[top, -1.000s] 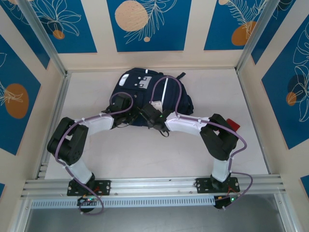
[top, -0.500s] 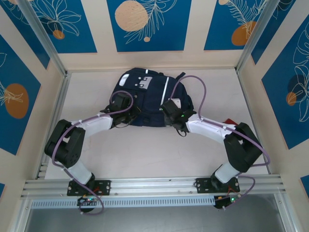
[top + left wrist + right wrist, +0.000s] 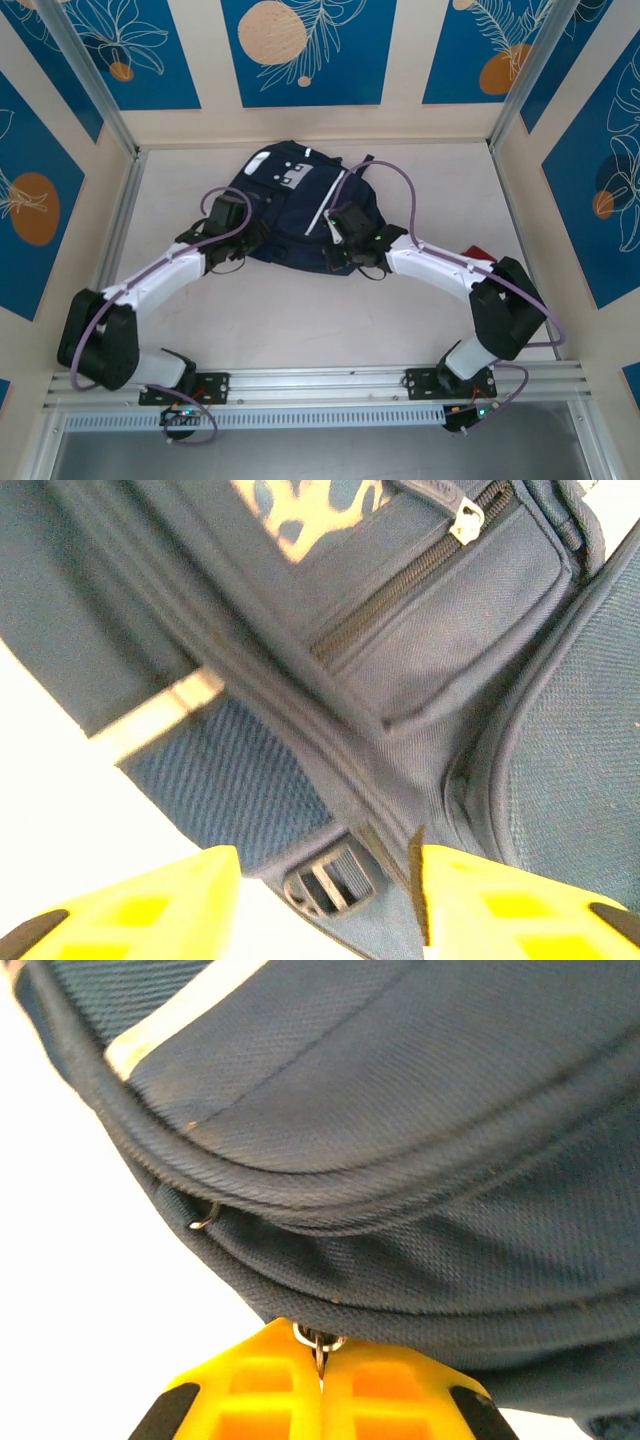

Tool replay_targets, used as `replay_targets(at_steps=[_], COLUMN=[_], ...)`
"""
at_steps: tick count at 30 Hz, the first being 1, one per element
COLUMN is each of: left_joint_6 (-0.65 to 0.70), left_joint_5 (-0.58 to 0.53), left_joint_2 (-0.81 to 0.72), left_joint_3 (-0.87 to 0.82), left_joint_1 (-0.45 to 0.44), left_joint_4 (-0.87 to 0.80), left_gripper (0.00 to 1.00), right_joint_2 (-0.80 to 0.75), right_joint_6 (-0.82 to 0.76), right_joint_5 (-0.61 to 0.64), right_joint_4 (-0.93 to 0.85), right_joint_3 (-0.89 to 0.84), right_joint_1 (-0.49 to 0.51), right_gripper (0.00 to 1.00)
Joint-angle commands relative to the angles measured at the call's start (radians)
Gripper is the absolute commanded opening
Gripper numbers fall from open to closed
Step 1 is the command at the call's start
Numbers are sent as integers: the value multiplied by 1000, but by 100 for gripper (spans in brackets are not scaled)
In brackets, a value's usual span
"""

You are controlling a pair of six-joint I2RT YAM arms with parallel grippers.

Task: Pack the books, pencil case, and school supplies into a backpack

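Backpack (image 3: 300,205) flat on pale desk (image 3: 300,320) between blue leaf-print panels (image 3: 305,50), left gripper (image 3: 325,895) half-parted and empty, right gripper (image 3: 320,1372) pinched shut on its zipper ring (image 3: 318,1340).

I work inside a robot lab's test cell: my two arm bases (image 3: 185,385) are bolted to a slotted aluminium rail (image 3: 320,382) at the near edge of a bare pale table (image 3: 300,320). Aluminium posts (image 3: 90,75) frame beige walls hung with printed blue panels (image 3: 308,50), and purple cables (image 3: 411,210) loop along my arms.
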Motion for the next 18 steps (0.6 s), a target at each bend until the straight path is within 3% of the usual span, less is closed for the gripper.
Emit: replay_targets(at_steps=[1,8,12,18], left_joint_6=[-7,-189,-286,-317], left_joint_5=[46,212,279,207], left_joint_2=[-69,-141,-97,-108], left_joint_3=[-71,-232,-260,-264], left_joint_1=[5,-1,-1,-1], left_joint_4=[-67,213,358,345], left_gripper=[56,65,58,50], right_joint_2=[56,150,168,177], right_joint_6=[7,48,56,71], right_joint_5=[-128,-181,-192,-171], right_joint_4=[64,101,102,93], right_joint_3=[79,185,210,215], right_joint_1=[63,146,169,186], right_gripper=[0,0,0,0])
